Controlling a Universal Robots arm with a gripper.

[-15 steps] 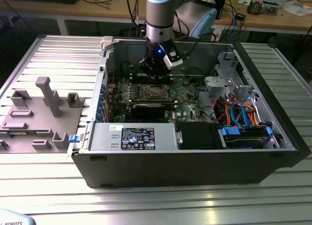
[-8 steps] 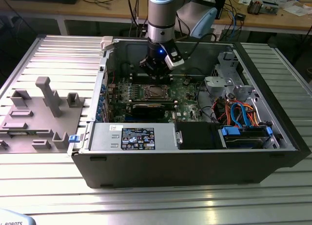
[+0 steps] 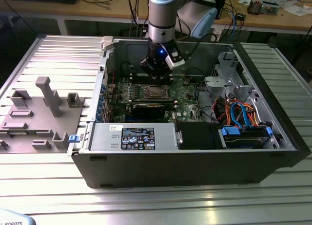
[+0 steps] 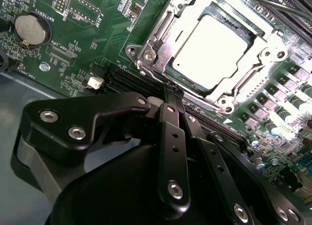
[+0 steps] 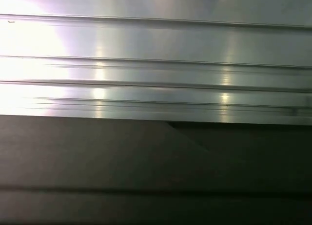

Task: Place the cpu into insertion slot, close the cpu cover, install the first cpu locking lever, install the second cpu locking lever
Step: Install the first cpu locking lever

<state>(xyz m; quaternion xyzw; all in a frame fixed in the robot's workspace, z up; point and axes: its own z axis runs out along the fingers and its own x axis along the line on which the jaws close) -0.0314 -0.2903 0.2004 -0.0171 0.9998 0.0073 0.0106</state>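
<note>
On the exterior view's left, one grey fixture tray (image 3: 36, 119) is lying on the ribbed aluminium table (image 3: 156, 200), beside one open computer case (image 3: 195, 152). Going right, the single arm (image 3: 165, 15) is reaching straight down into the case, its gripper (image 3: 157, 69) hanging just above the far edge of the insertion slot (image 3: 155, 92) on the green motherboard (image 3: 185, 96). In the second wrist view the gripper (image 4: 171, 87) is showing its two black fingers (image 4: 171, 137) pressed together, clenched with nothing between them, the tips sitting at the edge of the cpu cover (image 4: 161, 37). One cpu (image 4: 212, 49) is lying flat in the insertion slot (image 4: 253, 76), framed by the cover. One coin battery (image 4: 30, 29) is sitting on the board.
</note>
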